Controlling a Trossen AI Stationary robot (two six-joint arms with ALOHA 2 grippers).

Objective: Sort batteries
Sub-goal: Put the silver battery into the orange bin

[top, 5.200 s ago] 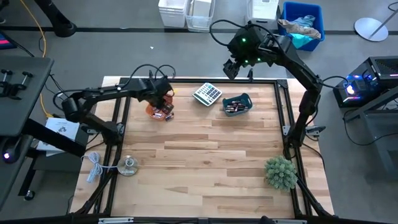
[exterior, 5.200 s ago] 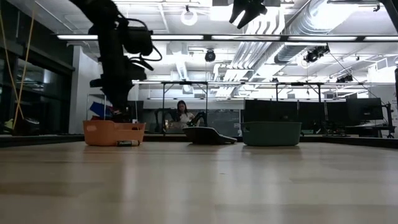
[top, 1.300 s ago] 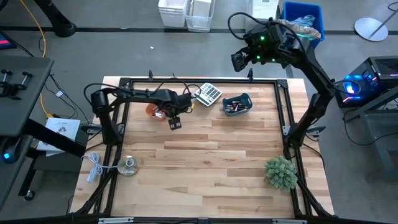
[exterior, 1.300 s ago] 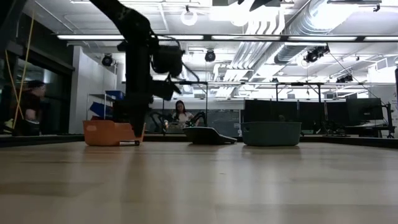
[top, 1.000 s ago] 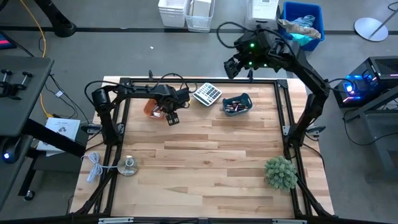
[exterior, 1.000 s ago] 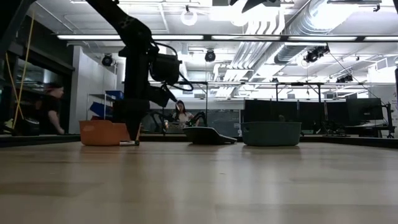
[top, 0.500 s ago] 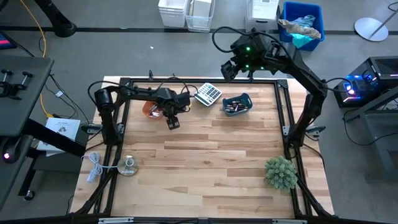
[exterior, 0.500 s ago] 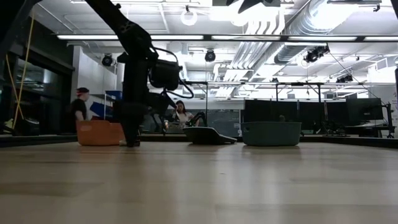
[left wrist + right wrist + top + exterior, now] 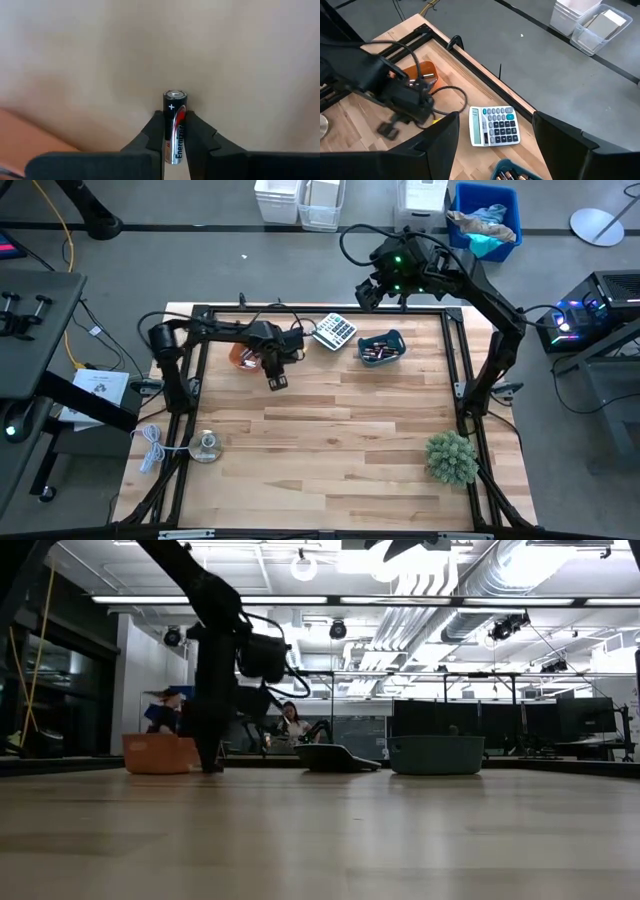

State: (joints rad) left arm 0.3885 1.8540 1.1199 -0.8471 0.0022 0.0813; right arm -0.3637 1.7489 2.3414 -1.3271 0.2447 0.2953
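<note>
One black-and-silver battery [image 9: 174, 100] lies on the wood beside the orange bowl [image 9: 238, 355]. My left gripper [image 9: 270, 366] stands over it, pointing down and shut on it. In the low view the gripper [image 9: 211, 767] reaches table level in front of the orange bowl [image 9: 150, 753] and hides the battery. More batteries lie in the teal bowl [image 9: 382, 348] at the far side. My right gripper [image 9: 368, 292] hangs open, high above the table's far edge, with nothing between its fingers [image 9: 445, 135]. My left gripper pinches the battery's two long sides [image 9: 173, 131] between its two fingers. It comes from above, pointing down. The plus end [image 9: 174, 94] sticks out past the fingertips. The battery lies flat, level with the table.
A grey calculator [image 9: 333, 331] lies between the two bowls. A green plant [image 9: 451, 457] stands at the near right corner. A round disc object [image 9: 207, 446] and a white cable [image 9: 150, 448] lie near left. The middle of the table is bare wood.
In the low view the battery lay in sight beside the orange bowl a second ago; my left gripper's fingers now stand in front of it and hide it. A person has walked across the room behind the table.
</note>
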